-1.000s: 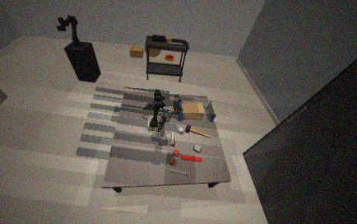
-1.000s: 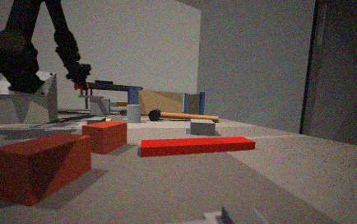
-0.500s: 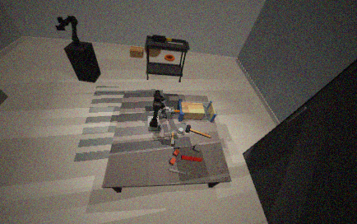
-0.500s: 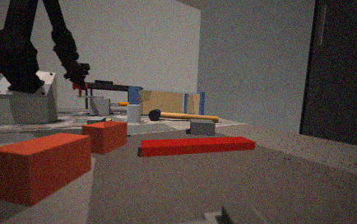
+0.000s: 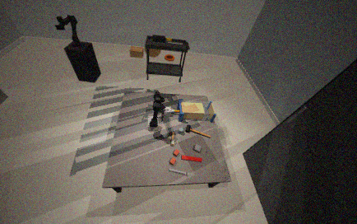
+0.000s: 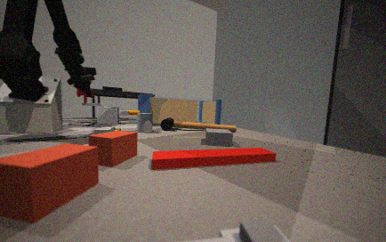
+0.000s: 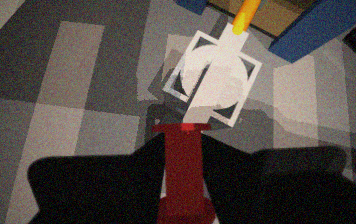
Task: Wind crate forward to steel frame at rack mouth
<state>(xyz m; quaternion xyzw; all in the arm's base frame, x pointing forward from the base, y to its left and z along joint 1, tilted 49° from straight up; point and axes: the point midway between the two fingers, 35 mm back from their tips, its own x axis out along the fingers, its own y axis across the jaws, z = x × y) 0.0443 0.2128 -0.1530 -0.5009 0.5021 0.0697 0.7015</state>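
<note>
Hand left of winch, crate to the right, front near the rack mouth.
Black hand (image 5: 163,109) (image 6: 84,92) (image 7: 179,137) is part-closed on the red grip of the winch handle (image 6: 80,93) (image 7: 184,167); its pale crank arm runs from the grip over the grey winch (image 6: 108,115) (image 7: 215,75), roughly in line with the orange strap (image 5: 176,111) (image 6: 132,112) (image 7: 248,12). Next push probably goes sideways to that arm, in an arc. Right of that: blue posts (image 5: 180,110) (image 6: 144,102) (image 7: 315,30), then tan box-shaped crate (image 5: 192,110) (image 6: 173,110). Wrist view shows arm angle; exterior shows hand height. Last gap: can't tell.
</note>
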